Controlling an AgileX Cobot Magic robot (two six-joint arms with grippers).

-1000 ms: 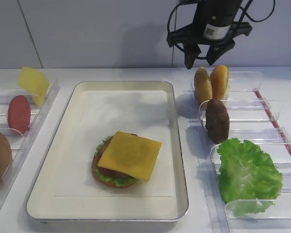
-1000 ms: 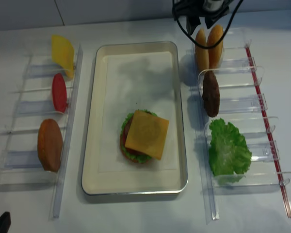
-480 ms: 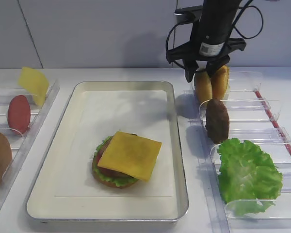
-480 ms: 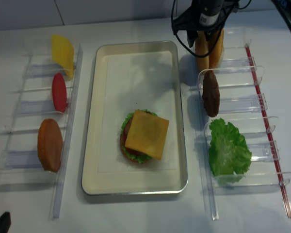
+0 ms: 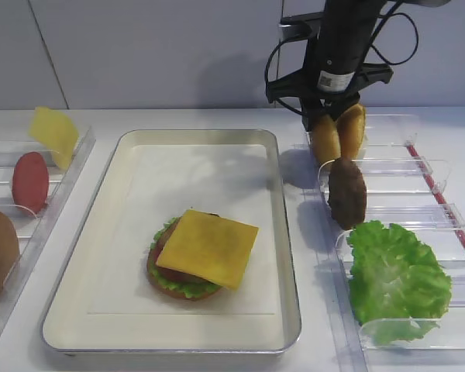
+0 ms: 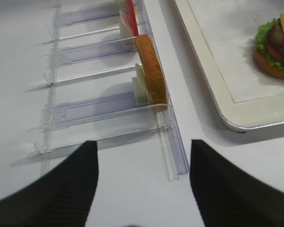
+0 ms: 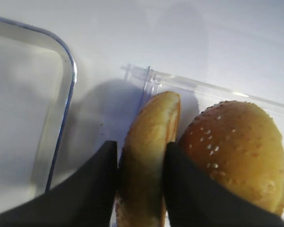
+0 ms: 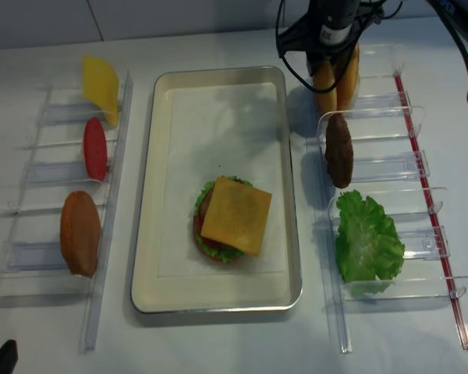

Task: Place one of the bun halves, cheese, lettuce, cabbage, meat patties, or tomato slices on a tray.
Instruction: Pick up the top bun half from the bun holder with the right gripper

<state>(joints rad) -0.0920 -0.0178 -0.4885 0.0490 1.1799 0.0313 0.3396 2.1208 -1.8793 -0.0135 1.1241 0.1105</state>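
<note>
We see the right gripper (image 7: 141,189) with both dark fingers (image 7: 92,189) pinching the left bun half (image 7: 149,156) of the two bun halves standing on edge in the far clear holder (image 5: 387,128) on the right. One finger sits on each flat side of it, touching. The second, sesame-topped bun half (image 7: 234,151) leans just beside it, touching the outer face of the right finger. A second ago the fingers were spread and hanging above the buns; half a second ago they had dropped around the bun tops; now they are clamped on the bun, which has not left the holder.

Left gripper (image 6: 142,184): fingers (image 6: 66,184) spread wide, nothing between them, hovering over the table (image 6: 19,47) near the left holders. No change seen.

Rest is unchanged. The tray (image 5: 287,263) holds a stack: bun base, lettuce, tomato, patty, and a cheese slice (image 5: 208,246) on top. In the right holders a meat patty (image 5: 346,192) stands just beside the buns and a lettuce leaf (image 5: 395,279) lies nearer the camera. In the left holders we see a cheese slice (image 8: 100,78), a tomato slice (image 8: 94,148) and another bun half (image 8: 79,231).
</note>
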